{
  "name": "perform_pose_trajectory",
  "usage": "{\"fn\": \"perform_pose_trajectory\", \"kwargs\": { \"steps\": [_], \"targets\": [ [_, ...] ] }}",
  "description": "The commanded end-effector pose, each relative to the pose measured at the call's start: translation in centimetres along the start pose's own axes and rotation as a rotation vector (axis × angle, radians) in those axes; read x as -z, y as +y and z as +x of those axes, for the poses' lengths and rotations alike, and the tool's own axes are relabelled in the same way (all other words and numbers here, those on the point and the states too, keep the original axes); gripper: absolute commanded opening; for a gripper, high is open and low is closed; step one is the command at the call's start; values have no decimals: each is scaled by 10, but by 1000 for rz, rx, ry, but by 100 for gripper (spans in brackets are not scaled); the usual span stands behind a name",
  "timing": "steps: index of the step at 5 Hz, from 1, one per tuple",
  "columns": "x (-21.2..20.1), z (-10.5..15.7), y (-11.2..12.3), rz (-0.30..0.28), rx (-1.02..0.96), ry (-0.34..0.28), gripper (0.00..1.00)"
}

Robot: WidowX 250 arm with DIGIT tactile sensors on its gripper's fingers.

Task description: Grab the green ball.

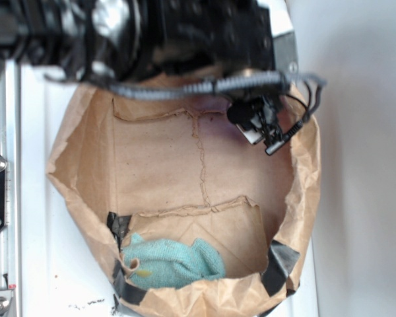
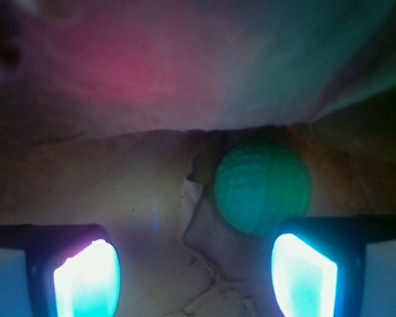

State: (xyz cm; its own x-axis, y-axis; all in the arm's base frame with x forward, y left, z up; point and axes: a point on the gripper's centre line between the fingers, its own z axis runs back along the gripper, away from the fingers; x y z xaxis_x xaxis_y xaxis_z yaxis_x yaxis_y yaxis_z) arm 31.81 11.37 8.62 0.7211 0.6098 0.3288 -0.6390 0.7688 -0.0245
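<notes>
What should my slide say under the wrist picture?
Open gripper facing the green ball inside the paper bag.

bag (image 1: pixel 86 158): creased matt brown paper | cloth (image 1: pixel 175 263): soft teal terry | green ball (image 2: pixel 263 186): matt, dimpled | arm (image 1: pixel 152 33): glossy black

Paper bag (image 1: pixel 86 165): walls ring the floor, top open. Teal cloth (image 1: pixel 175 263) fills one end. Green ball (image 2: pixel 263 186) lodged against a crumpled wall fold; open floor beside it.
</notes>
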Motion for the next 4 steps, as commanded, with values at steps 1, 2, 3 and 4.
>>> {"fn": "perform_pose_trajectory", "kwargs": {
  "steps": [1,2,3,4],
  "targets": [
    [-19,23,28,-45,-13,-125,100],
    [-18,22,34,-41,-2,-151,100],
    [-5,20,34,-26,-1,-183,100],
    [5,18,36,-31,-1,-216,100]
  ]
}}
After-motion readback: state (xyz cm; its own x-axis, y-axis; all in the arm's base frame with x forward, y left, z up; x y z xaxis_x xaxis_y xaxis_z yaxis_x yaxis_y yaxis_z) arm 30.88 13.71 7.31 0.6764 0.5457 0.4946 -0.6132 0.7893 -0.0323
